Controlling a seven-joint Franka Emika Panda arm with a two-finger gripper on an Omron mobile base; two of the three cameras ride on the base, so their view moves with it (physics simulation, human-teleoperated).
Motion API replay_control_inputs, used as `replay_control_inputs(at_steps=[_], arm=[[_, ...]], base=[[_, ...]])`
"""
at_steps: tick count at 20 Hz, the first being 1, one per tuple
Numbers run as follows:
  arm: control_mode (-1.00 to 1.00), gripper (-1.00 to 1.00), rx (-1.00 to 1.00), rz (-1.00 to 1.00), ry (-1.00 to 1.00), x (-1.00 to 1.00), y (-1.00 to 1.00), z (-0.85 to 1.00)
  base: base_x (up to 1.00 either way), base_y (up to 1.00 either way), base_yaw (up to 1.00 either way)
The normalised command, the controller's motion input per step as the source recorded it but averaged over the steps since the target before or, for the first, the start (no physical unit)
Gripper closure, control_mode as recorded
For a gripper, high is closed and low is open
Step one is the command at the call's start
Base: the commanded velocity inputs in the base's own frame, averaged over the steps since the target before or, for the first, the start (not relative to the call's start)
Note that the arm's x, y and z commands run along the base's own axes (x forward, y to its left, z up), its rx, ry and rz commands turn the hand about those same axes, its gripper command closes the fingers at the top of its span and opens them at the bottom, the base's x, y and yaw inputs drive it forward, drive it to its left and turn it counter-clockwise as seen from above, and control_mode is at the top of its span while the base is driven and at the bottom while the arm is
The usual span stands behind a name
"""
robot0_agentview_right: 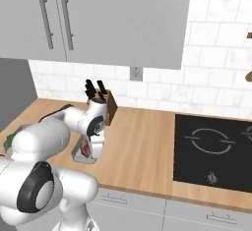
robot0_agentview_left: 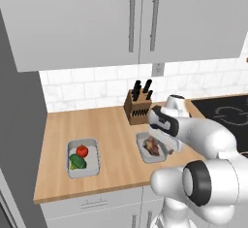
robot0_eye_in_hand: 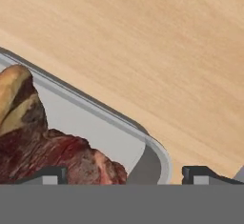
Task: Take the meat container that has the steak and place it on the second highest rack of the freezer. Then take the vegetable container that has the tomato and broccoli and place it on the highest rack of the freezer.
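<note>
Steak (robot0_eye_in_hand: 52, 151) in meat container (robot0_eye_in_hand: 95, 118), its rim between spread tool (robot0_eye_in_hand: 125, 175) tips.

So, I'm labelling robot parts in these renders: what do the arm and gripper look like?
The arm has glossy white, rounded shells with dark grey to black rings at its joints. The gripper ends in two small dark finger tips with lighter grey pads. No cables or markings are visible.

A wooden counter (robot0_agentview_left: 116, 139) carries two grey trays (robot0_agentview_left: 83, 159) (robot0_agentview_left: 145, 154), a knife block (robot0_agentview_left: 138, 106) and a black cooktop (robot0_agentview_right: 216, 151).
</note>
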Motion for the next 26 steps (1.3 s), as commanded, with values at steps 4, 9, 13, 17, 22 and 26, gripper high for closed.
replay_control_inputs(at_steps=[4,9,13,17,22,26], arm=[[-1.00,-1.00,0.00,0.00,0.00,-0.24,-0.01,0.00],[-1.00,-1.00,0.00,0.00,0.00,-0.09,-0.13,-0.02],[-1.00,-1.00,0.00,0.00,0.04,0.00,-0.13,-0.30],[-1.00,-1.00,0.00,0.00,0.05,0.00,0.00,-0.50],[-1.00,-1.00,0.00,0.00,0.03,0.00,0.00,-0.67],[-1.00,-1.00,-0.02,0.00,0.00,0.00,0.03,-0.92]], base=[[0.00,0.00,0.00],[0.00,0.00,0.00],[0.00,0.00,0.00],[0.00,0.00,0.00],[0.00,0.00,0.00],[0.00,0.00,0.00]])
